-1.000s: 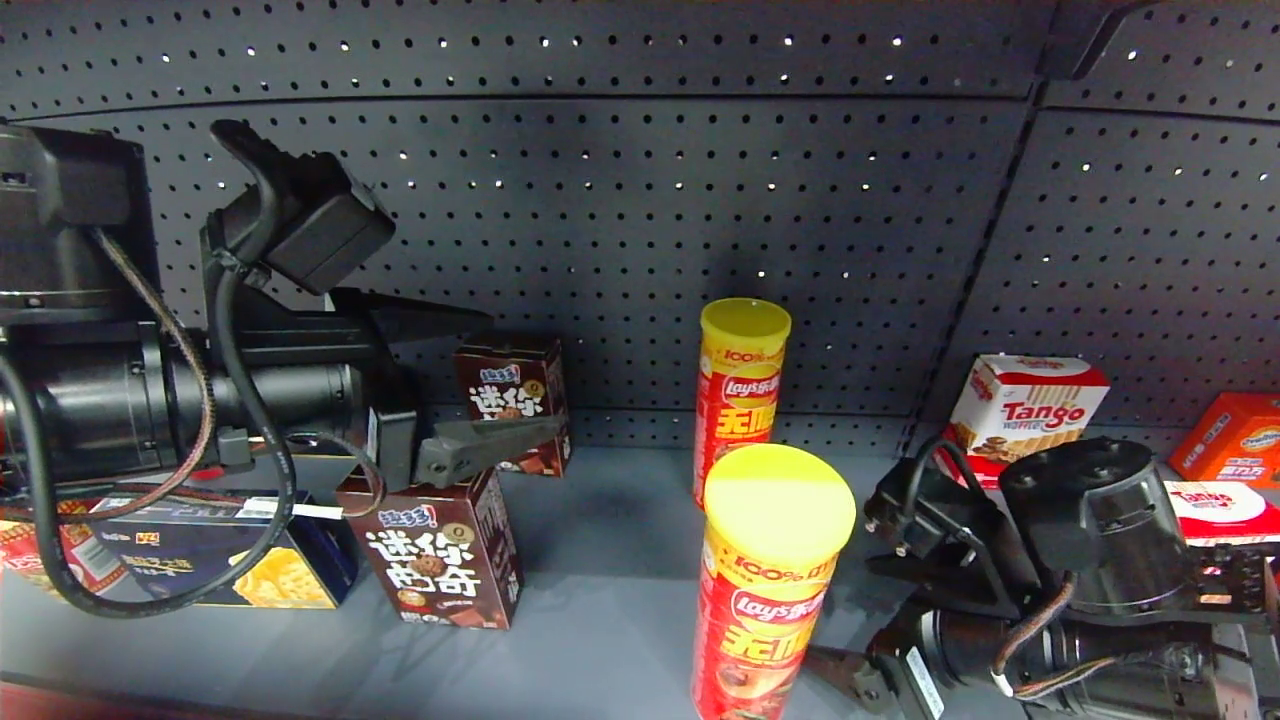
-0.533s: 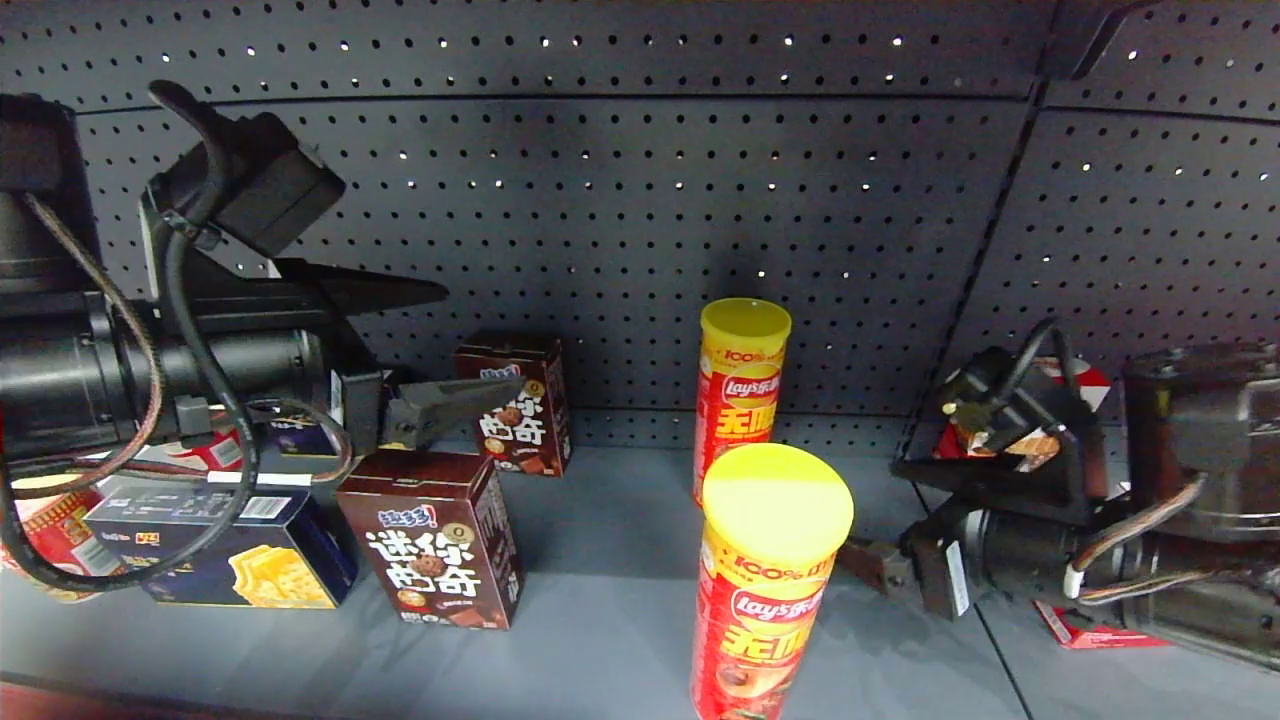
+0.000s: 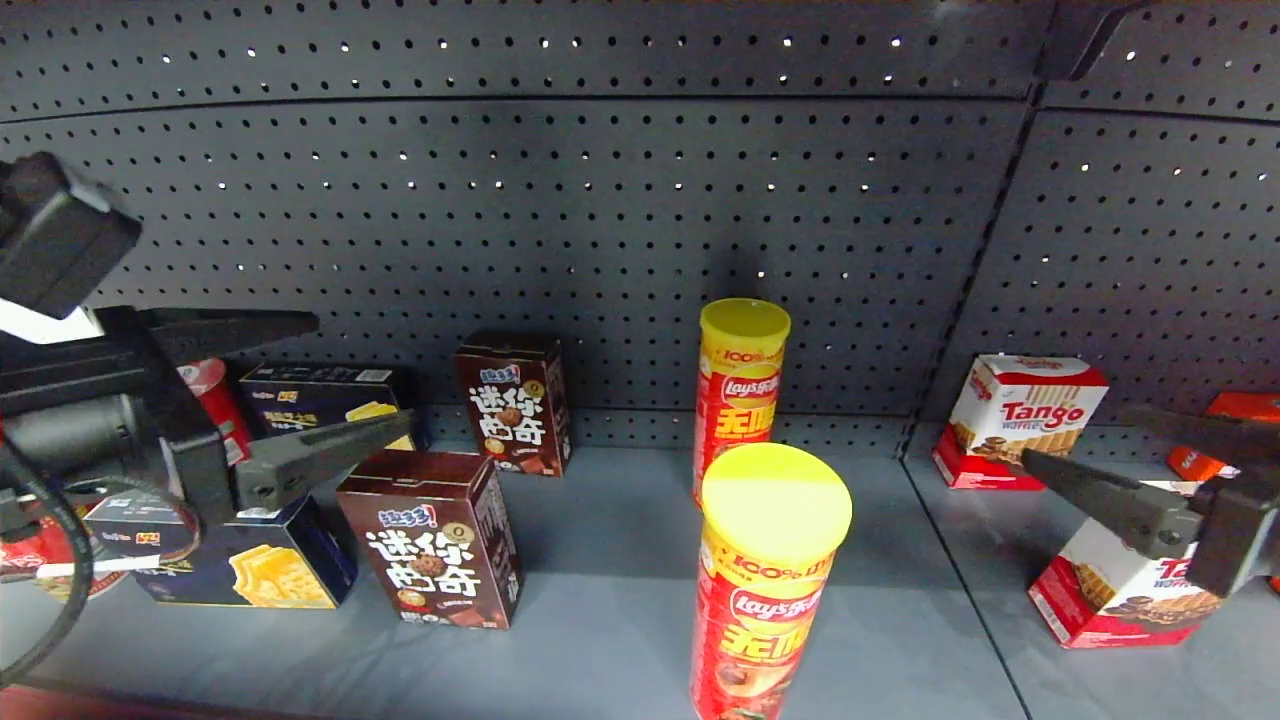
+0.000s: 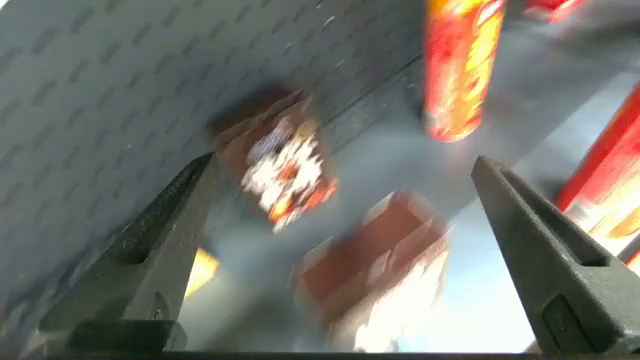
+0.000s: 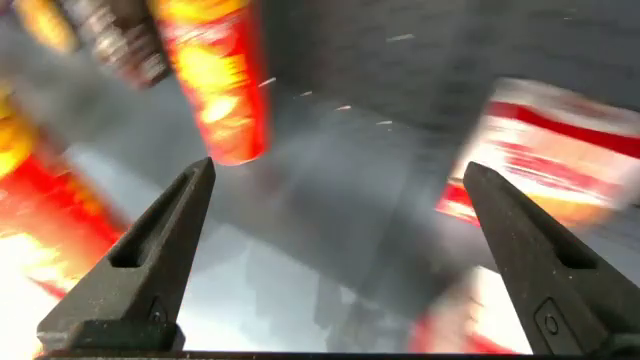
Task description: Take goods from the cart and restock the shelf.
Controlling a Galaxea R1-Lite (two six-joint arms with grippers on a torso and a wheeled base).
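Over the shelf (image 3: 600, 620), left gripper (image 3: 360, 370) and right gripper (image 3: 1075, 435) are hanging splayed, empty; front chips can (image 3: 765, 590), likely light, stiff, slick: pinch mid-body.

A grey shelf (image 3: 620, 600) spans the lower frame. At left stand a front navy box (image 3: 250, 565), a rear navy box (image 3: 320, 390), a front brown box (image 3: 435, 540) and a rear brown box (image 3: 515, 400). At centre a front chip can (image 3: 765, 590) stands before a rear chip can (image 3: 740, 395). At right a rear wafer box (image 3: 1020, 415) stands upright, and a front wafer box (image 3: 1110, 590) is perhaps tilted.

The left gripper (image 3: 361, 371) is held level at the robot's left and points inward, its jaws spread wide. The right gripper (image 3: 1075, 436) mirrors it from the right, fingers apart and seemingly empty.
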